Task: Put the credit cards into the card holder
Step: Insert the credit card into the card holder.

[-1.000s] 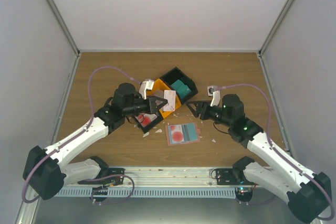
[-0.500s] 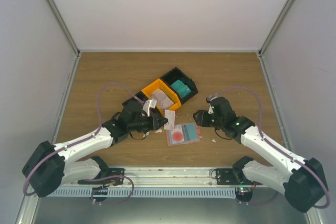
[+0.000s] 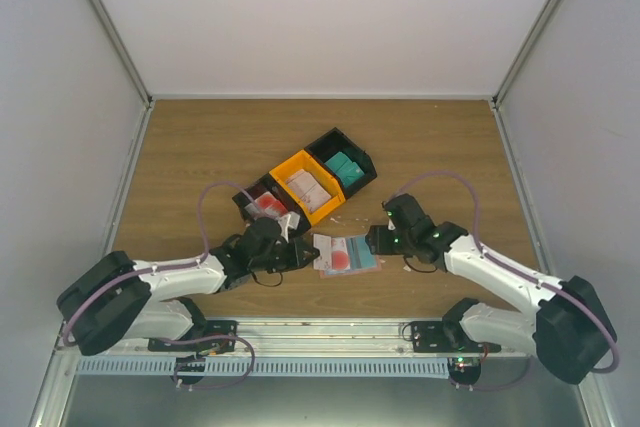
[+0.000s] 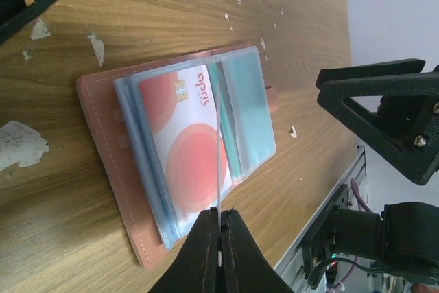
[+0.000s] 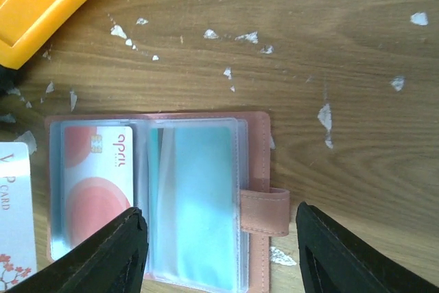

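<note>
Near edge, middle: holding a pale card [image 4: 219, 156] in the left claw [image 4: 219, 221], pinched by one long side, seen edge-on from the wrist. Parked just left of the card holder [image 3: 347, 253], with the card over its left edge.

Keeping the right claw [image 5: 219, 252] spread wide, gripping nothing, over the holder's right half by the snap tab [image 5: 264, 200]; cannot tell whether touching.

Lying open and flat there, long side along the near edge. Already carrying a red-blob card [image 4: 180, 135] in the left pocket and showing teal [image 5: 199, 197] in the right one.

Relation to watch: long axis of the held card parallel to the fold, card tilted, face up, at the holder's left edge. Probably needs tipping flat before sliding in. Best done with the left arm, being nearer; could use the right to pin the holder.

Farther in, towards the middle: bins [image 3: 358, 152] in a row with more cards, paper scraps [image 5: 326, 118] scattered around.
</note>
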`<state>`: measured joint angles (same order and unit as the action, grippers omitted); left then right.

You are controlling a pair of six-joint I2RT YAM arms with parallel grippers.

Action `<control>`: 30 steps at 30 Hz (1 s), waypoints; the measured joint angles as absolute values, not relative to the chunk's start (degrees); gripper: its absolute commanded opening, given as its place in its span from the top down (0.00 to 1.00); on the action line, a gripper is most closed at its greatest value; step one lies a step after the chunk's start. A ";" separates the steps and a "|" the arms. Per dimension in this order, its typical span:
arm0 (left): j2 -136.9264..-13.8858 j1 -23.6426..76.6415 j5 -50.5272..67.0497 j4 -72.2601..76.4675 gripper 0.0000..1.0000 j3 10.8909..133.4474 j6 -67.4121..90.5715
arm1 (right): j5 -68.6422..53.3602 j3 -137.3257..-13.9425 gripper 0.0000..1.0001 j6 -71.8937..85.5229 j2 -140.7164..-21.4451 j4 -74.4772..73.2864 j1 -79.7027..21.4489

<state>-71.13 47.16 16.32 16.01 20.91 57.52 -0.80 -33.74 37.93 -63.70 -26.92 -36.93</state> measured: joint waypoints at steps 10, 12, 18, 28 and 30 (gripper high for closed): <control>-78.26 48.60 16.45 24.38 1.00 20.78 62.04 | -1.80 -33.69 0.50 37.91 -69.91 -26.09 -37.26; -79.81 49.25 16.21 25.69 1.00 21.04 63.29 | -1.80 -33.69 0.51 37.93 -70.94 -26.17 -37.28; -84.49 52.56 13.82 29.12 1.00 23.24 66.24 | -2.48 -33.45 0.57 37.69 -72.03 -26.41 -37.28; -92.23 53.76 11.05 33.19 1.00 25.93 67.77 | -3.66 -32.62 0.65 36.64 -74.70 -25.91 -37.28; -93.36 53.93 10.96 34.00 1.00 26.30 67.77 | -3.75 -32.60 0.66 36.67 -74.72 -25.85 -37.28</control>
